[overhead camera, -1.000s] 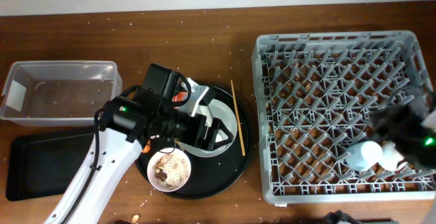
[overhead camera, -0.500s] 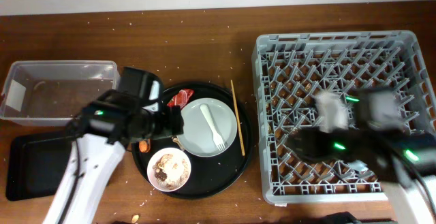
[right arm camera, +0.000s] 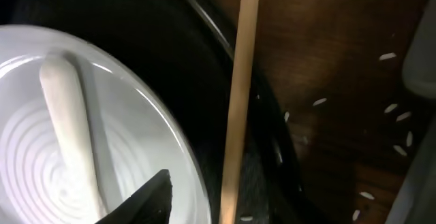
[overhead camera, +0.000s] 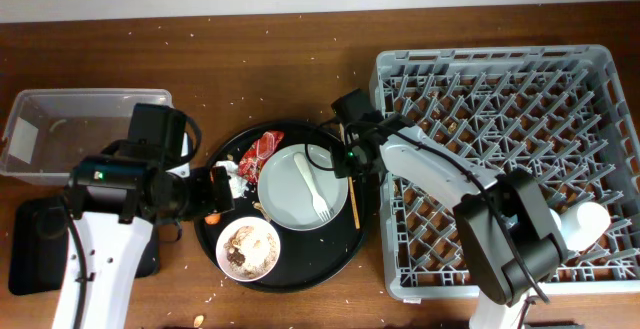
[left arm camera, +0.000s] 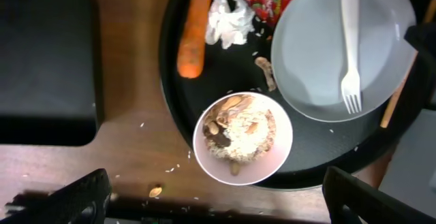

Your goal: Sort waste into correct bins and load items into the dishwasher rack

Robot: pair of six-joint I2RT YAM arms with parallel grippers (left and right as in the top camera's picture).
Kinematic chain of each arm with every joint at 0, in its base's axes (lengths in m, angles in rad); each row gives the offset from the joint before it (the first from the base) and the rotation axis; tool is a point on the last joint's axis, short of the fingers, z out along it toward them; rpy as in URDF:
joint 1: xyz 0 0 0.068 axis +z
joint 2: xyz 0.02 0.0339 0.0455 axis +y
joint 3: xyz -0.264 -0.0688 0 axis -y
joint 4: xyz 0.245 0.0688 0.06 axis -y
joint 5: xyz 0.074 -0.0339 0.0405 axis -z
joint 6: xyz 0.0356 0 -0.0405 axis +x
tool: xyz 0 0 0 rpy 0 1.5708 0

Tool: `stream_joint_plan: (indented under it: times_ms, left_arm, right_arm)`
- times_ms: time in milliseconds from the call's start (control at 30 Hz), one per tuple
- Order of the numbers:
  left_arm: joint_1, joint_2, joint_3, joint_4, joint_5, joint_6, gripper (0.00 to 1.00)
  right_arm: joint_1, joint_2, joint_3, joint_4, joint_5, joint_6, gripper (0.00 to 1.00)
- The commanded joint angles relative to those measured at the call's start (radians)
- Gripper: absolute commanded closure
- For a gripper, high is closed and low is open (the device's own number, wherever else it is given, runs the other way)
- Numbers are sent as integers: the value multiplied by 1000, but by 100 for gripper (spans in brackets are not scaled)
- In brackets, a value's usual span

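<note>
On the round black tray (overhead camera: 330, 259) lie a grey-white plate (overhead camera: 290, 201) with a white fork (overhead camera: 312, 184), a white bowl (overhead camera: 249, 249) of rice scraps, a red wrapper (overhead camera: 262, 149) and a white tissue (overhead camera: 232, 177). A wooden chopstick (overhead camera: 351, 191) rests on the tray's right rim. My left gripper (overhead camera: 222, 191) is open and empty above the tray's left side; its view shows the orange carrot stick (left arm camera: 192, 30), tissue (left arm camera: 225, 20) and bowl (left arm camera: 243, 139). My right gripper (overhead camera: 347, 159) is open just above the chopstick (right arm camera: 238, 94), with one finger over the plate (right arm camera: 41, 156). No blue cup is in view.
The grey dishwasher rack (overhead camera: 510, 79) fills the right side, with a white cup (overhead camera: 585, 221) at its front right. The clear tub (overhead camera: 85, 134) stands at the left, and the shallow black tray (overhead camera: 40, 254) lies in front of it. Rice grains are scattered on the table.
My right arm left the white cup in the rack and swung left to the chopstick. My left arm drew back left from over the plate, uncovering the fork, wrapper and tissue.
</note>
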Motion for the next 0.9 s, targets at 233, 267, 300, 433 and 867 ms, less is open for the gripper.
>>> stream_joint_plan:
  times_ms: [233,267,300,433,867]
  left_arm:
    - [5,-14,23,-5,-14,13,1]
    - [5,-14,23,-5,-14,13,1]
    - [5,-14,23,-5,-14,13,1]
    - [5,-14,23,-5,-14,13,1]
    - [5,-14,23,-5,-14,13,1]
  right_arm:
    - [9,6,24,-32,-20,-11,64]
    - [9,-14,30,-36,-27,-12,64]
    - [10,-31,34,-39,-57,-19,63]
    - [127,-57,33,-89,-84,-120,60]
    - [238,95,34,-30,103,-22,76]
